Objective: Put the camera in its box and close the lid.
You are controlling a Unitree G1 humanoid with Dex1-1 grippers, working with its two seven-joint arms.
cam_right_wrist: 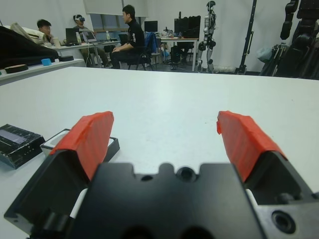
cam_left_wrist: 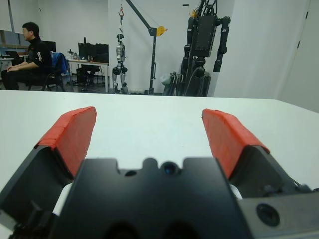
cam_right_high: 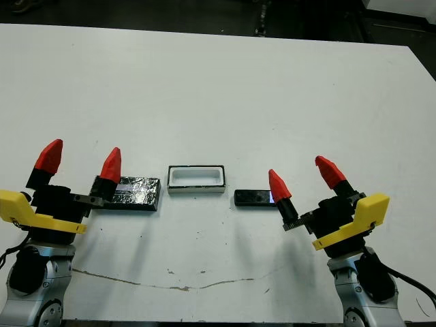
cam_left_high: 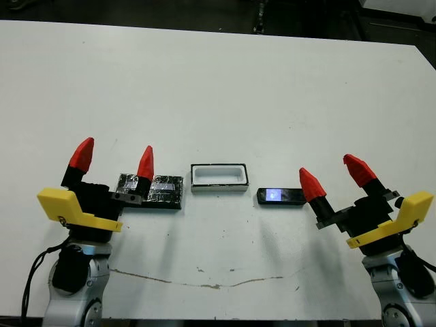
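Camera (cam_left_high: 281,196) flat, long axis left-right

White table (cam_left_high: 218,82) fills foreground. Beyond: white walls, desks with monitors (cam_left_wrist: 92,51), seated people (cam_right_wrist: 127,37), possibly a hoist frame (cam_left_wrist: 149,30).

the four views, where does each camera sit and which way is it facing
Left eye view: on the head, looking down at the lid, box, camera, both grippers.
Right eye view: same head, same scene, shifted slightly.
Left wrist view: behind the open left gripper, facing across the table to a seated person.
Right wrist view: behind the open right gripper, sharing the box with the eye views.
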